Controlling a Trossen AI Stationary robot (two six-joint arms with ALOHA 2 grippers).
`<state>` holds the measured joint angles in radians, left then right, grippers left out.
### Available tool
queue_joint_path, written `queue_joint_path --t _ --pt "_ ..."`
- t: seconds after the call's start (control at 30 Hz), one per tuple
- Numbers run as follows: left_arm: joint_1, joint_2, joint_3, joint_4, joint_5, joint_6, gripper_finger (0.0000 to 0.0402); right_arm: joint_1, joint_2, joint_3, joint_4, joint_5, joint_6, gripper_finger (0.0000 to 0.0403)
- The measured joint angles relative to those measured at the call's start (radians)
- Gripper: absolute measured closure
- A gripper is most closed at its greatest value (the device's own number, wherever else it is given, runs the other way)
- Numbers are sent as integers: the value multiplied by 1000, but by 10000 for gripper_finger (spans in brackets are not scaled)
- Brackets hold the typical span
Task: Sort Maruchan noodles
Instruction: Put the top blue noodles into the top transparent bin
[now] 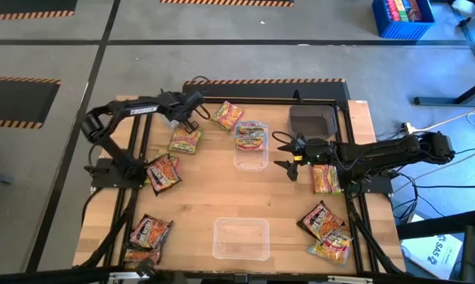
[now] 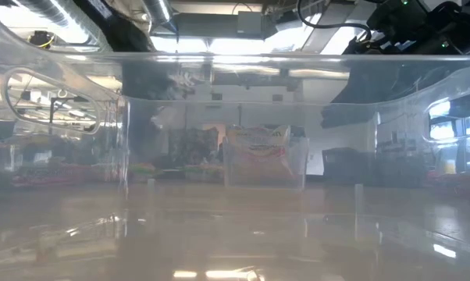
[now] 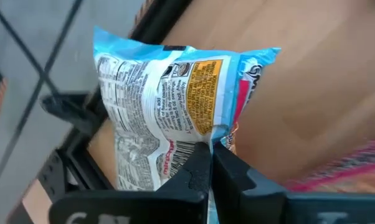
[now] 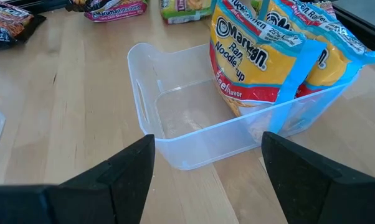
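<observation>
Tabletop overhead hides what left wrist shows: fingers [image 3: 210, 163] pinching blue packet [image 3: 169, 106].

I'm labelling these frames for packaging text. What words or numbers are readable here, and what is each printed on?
"Maruchan", "Ramen Noodle Soup", "25%", "Chicken Flavor": yellow packet standing in the clear tub in front of the open right claw.
Nutrition panel, yellow block and barcode: back of the blue packet pinched in the shut left claw; too small to read.
Maroon packets on the table: print too blurred.
Sign on the floor: unreadable.
</observation>
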<state>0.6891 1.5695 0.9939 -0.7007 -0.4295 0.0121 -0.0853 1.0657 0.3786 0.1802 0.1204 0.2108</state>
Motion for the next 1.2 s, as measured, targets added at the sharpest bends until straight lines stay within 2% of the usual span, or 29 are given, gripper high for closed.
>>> queue_joint_path --t 0.1,0.2,0.5,0.8,1.03,1.2 --pt "-37 -80 0 1 7 21 401 0 0 0 0 0 -2 127" --pt "-69 -164 1 3 66 39 401 1 0 0 2 -3 -2 127" --pt "-189 -347 2 5 469 87 401 1 0 0 3 -78 -3 127" --pt "-327 -374 2 113 758 128 401 1 0 -1 40 -95 -3 127" --pt "-407 -374 2 268 885 149 401 1 0 -1 108 -146 -10 127" --pt "-472 -374 -21 470 910 176 401 1 0 -1 174 -200 -8 127"
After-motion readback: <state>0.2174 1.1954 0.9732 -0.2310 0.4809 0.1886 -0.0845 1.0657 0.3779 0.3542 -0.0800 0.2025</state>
